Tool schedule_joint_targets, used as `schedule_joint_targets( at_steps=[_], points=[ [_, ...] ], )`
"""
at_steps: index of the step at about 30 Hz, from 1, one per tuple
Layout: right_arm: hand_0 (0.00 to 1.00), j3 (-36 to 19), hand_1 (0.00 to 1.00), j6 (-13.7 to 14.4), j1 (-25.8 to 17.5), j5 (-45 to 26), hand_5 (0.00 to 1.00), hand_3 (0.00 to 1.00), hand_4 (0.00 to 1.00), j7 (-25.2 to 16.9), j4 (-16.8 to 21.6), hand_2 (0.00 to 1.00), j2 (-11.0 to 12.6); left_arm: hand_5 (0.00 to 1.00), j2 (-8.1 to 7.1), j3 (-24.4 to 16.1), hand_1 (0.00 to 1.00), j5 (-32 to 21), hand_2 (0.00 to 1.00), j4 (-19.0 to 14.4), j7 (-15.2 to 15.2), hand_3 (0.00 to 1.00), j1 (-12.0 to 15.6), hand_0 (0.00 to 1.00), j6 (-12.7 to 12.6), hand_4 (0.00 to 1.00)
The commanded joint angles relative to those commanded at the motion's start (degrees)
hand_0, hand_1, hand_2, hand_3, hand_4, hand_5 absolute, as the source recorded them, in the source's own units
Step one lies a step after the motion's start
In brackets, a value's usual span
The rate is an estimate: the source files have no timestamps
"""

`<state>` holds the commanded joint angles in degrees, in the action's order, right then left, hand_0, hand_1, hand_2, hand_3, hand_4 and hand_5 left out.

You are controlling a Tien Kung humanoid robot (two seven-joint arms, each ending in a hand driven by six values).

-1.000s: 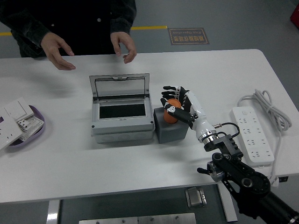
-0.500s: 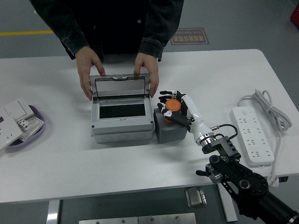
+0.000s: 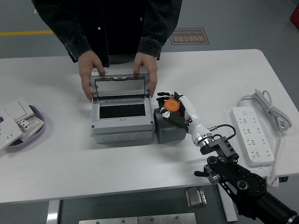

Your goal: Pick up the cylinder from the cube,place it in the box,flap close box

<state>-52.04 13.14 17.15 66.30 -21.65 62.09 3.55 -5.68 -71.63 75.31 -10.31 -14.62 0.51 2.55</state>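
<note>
Setting: white table on a grey workshop floor, with a yellow line and a floor sign beyond the far edge.
Robot hand: right hand reaches in from the lower right, its fingers wrapped round the orange cylinder.
Cylinder: sits at the top of the dark cube, which stands just beside the box's right wall; whether it has left the cube's top, I cannot tell.
Box: grey box lies open, its flap tilted up at the back, the inside dark.
Person: standing at the far side, one hand on the left of the flap and the other hand on the right.
Just changed: a second ago the person's hands hovered clear of the box; now they brace the flap. The robot's hand has edged slightly lower and leftward with the cylinder.
Meaning: the grasp looks made but the lift is not yet clear; placing and closing are not yet done.
Left arm: out of sight.
Elsewhere: power strip with coiled cable at right; purple tray of white switch plates at left, cut off by the frame.
Hard to see: fingertips behind the cylinder and the box's floor.
</note>
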Motion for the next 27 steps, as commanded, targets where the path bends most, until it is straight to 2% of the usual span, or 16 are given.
schedule_joint_targets(
  at_steps=[1, 2, 7, 8, 13, 14, 19, 20, 25, 26, 27],
  points=[
    [0.722, 0.0, 0.655, 0.1, 0.0, 0.0, 0.002, 0.67, 0.504, 0.1, 0.0, 0.629, 0.0, 0.255, 0.0, 0.0, 0.581, 0.0, 0.556, 0.0, 0.0, 0.598, 0.0, 0.599, 0.0, 0.66],
    [0.75, 0.1, 0.65, 0.1, 0.0, 0.0, 0.002, 0.653, 0.2, 0.2, 0.0, 0.608, 0.0, 0.253, 0.01, 0.0, 0.582, 0.1, 0.555, 0.0, 0.0, 0.597, 0.0, 0.6, 0.0, 0.66],
    [0.75, 0.3, 0.65, 0.2, 0.0, -0.2, 0.002, 0.653, 0.2, 0.6, 0.1, 0.608, -0.1, 0.253, 0.05, -0.1, 0.582, 0.1, 0.555, 0.0, 0.0, 0.597, 0.0, 0.6, 0.1, 0.66],
    [0.596, 0.3, 0.552, 0.2, 0.0, -0.3, 0.002, 0.546, 0.002, 0.7, 0.1, 0.531, -0.1, 0.253, 0.05, -0.1, 0.58, 0.2, 0.556, 0.0, 0.0, 0.597, 0.0, 0.599, 0.1, 0.659],
    [0.596, 0.7, 0.552, 0.4, 0.1, -0.4, 0.002, 0.546, 0.002, 0.9, 0.1, 0.531, -0.1, 0.253, -0.01, -0.2, 0.58, 0.2, 0.556, 0.0, 0.0, 0.597, 0.0, 0.599, 0.0, 0.659],
    [0.429, 0.8, 0.412, 0.5, 0.1, -0.3, 0.002, 0.384, 0.002, 0.9, 0.1, 0.421, -0.2, 0.251, -0.01, -0.2, 0.58, 0.2, 0.555, 0.0, 0.0, 0.596, 0.0, 0.599, 0.0, 0.66],
    [0.429, 0.5, 0.412, 1.1, 0.3, 0.0, 0.002, 0.384, 0.002, 0.7, 0.3, 0.421, -0.2, 0.251, 0.03, -0.2, 0.58, 0.2, 0.555, 0.0, 0.0, 0.596, 0.0, 0.599, 0.0, 0.66],
    [0.368, 0.4, 0.337, 1.2, 0.4, 0.0, 0.002, 0.309, 0.002, 0.6, 0.3, 0.351, -0.2, 0.25, 0.03, -0.2, 0.58, 0.2, 0.556, 0.0, 0.0, 0.597, 0.0, 0.599, 0.0, 0.66],
    [0.368, -0.2, 0.337, 2.1, 0.9, 0.5, 0.002, 0.309, 0.002, -0.2, 0.5, 0.351, -0.4, 0.25, 0.02, -0.3, 0.58, 0.2, 0.556, 0.0, 0.1, 0.597, 0.0, 0.599, 0.0, 0.66],
    [0.328, -0.3, 0.302, 2.3, 1.0, 0.6, 0.002, 0.272, 0.002, -0.3, 0.6, 0.304, -0.4, 0.25, 0.02, -0.4, 0.581, 0.3, 0.556, 0.0, 0.1, 0.597, 0.0, 0.599, 0.0, 0.66],
    [0.328, -0.4, 0.302, 2.5, 1.2, 0.7, 0.002, 0.272, 0.002, -0.4, 0.7, 0.304, -0.4, 0.25, 0.03, -0.4, 0.581, 0.3, 0.556, 0.0, 0.1, 0.597, 0.0, 0.599, 0.0, 0.66]
  ],
)
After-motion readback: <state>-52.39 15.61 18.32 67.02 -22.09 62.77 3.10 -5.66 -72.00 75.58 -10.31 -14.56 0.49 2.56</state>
